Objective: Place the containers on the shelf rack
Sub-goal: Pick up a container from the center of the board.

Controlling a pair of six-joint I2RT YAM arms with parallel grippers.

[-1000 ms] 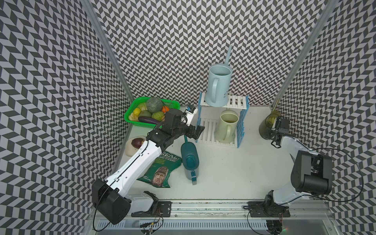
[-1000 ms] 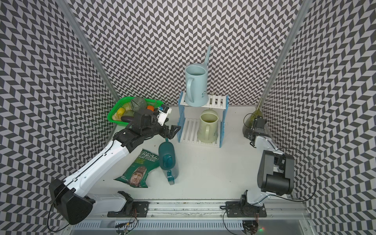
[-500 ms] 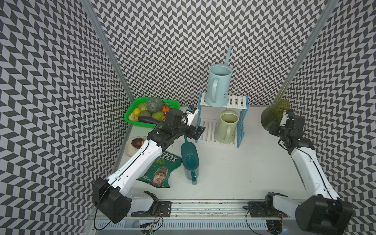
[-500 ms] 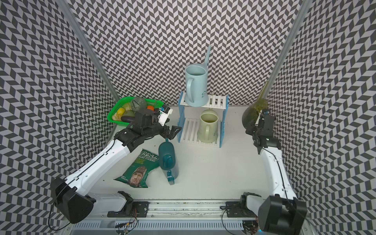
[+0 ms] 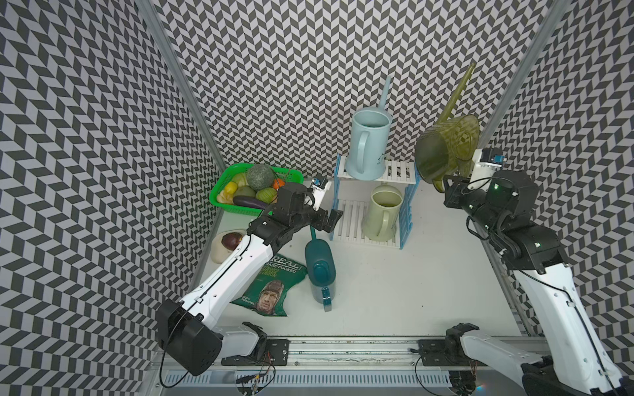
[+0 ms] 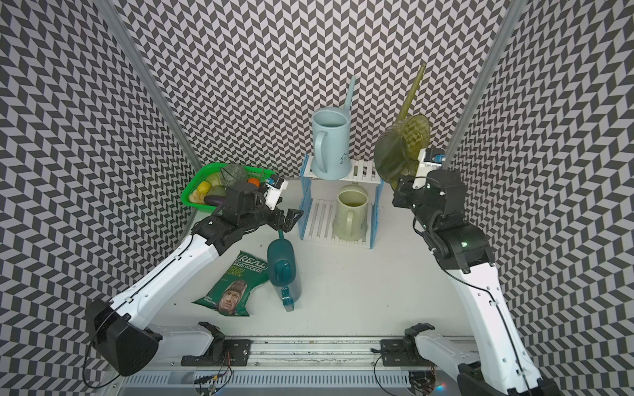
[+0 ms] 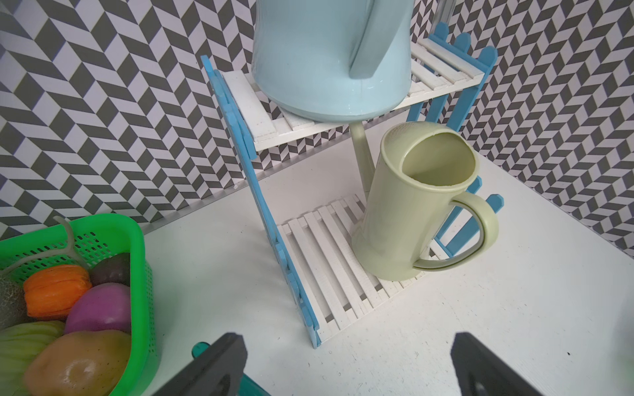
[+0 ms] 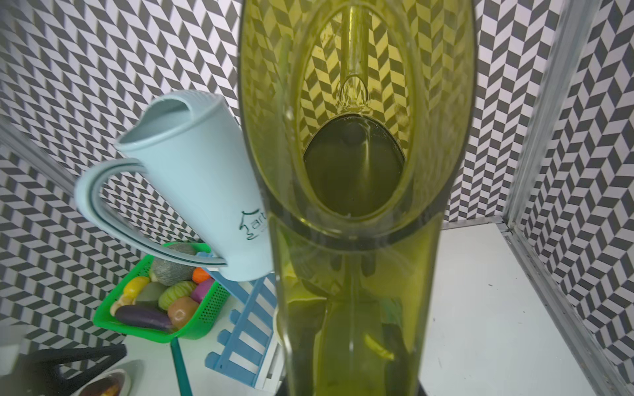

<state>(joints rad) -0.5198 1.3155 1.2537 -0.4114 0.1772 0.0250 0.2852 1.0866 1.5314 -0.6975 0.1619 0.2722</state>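
Olive watering can (image 5: 446,151) hangs tilted in our right gripper (image 5: 443,182), clamped by its handle, at two o'clock from the shelf rack (image 5: 394,173); our left gripper (image 5: 330,220) gapes wide, empty.

Both top views high over the front rail (image 5: 343,353), looking down, wrist cameras close in, all sharing the shelf rack (image 5: 350,219)

One light blue can (image 5: 368,144), one pale cream can (image 5: 382,216), one dark teal can (image 5: 320,271), one olive green can (image 5: 446,151): four watering cans. One two-tier shelf rack (image 5: 399,172). One green mesh basket (image 5: 215,193), piled with produce (image 5: 261,175) too overlapped for an exact count. One crisp bag (image 5: 274,288). One cream dish (image 5: 219,255) with one dark fruit (image 5: 230,240).
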